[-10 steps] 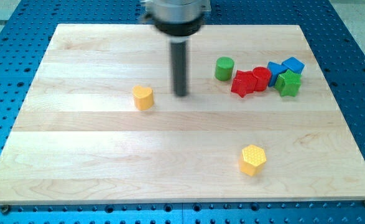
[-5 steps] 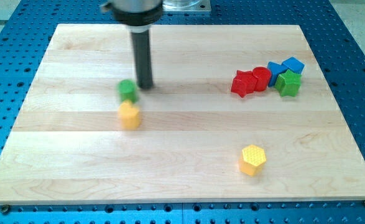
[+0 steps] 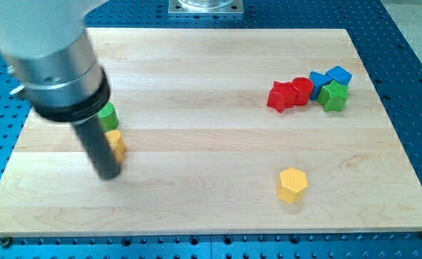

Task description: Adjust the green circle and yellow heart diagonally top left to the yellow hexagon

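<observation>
Camera view, only one: wooden board [image 3: 196, 208] on a blue perforated table [image 3: 412, 93]. No pincer on this rig, so nothing opens, closes or grips anything; the arm ends in a plain dark rod and carries nothing. My tip [image 3: 109, 175] is down on the board at the view's left, rod rising from it into the big grey arm body that fills the view's top-left corner. Green circle [image 3: 109, 116] sits just to the view's right of the rod, upper part, partly hidden behind the arm body, so I only see its right side. Yellow heart [image 3: 116, 144] is directly below the green circle toward the view's bottom, the two look touching or nearly so, can't tell exactly since the rod covers the heart's left edge. Shape of the heart isn't clear here, mostly occluded. My tip is just below and slightly to the view's left of the heart, right beside it; contact can't be confirmed. Yellow hexagon [image 3: 292, 185] is well apart from that pair, toward the view's bottom right, alone on the board. So green circle and yellow heart both lie up and to the view's left of the hexagon. Cluster at the view's top right, packed together: red star [image 3: 281, 96], red circle [image 3: 302, 90] touching it, then two blue blocks [image 3: 318, 81] and [image 3: 338, 75], green star [image 3: 333, 96] in front of the blues.
</observation>
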Tool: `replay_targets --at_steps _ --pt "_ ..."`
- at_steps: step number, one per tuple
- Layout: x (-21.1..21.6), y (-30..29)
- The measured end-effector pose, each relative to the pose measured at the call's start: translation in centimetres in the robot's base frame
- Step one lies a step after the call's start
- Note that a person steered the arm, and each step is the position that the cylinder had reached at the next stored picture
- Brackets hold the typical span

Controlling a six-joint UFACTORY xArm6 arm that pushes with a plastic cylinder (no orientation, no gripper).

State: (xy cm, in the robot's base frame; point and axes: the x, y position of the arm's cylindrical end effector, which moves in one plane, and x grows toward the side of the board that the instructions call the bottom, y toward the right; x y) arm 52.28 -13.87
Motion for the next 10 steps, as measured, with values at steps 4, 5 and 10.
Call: replay_targets --at_steps 4,5,10 --pt "-8.7 -3.0" --pt "-8.5 0.4" --pt "-2.1 24.3"
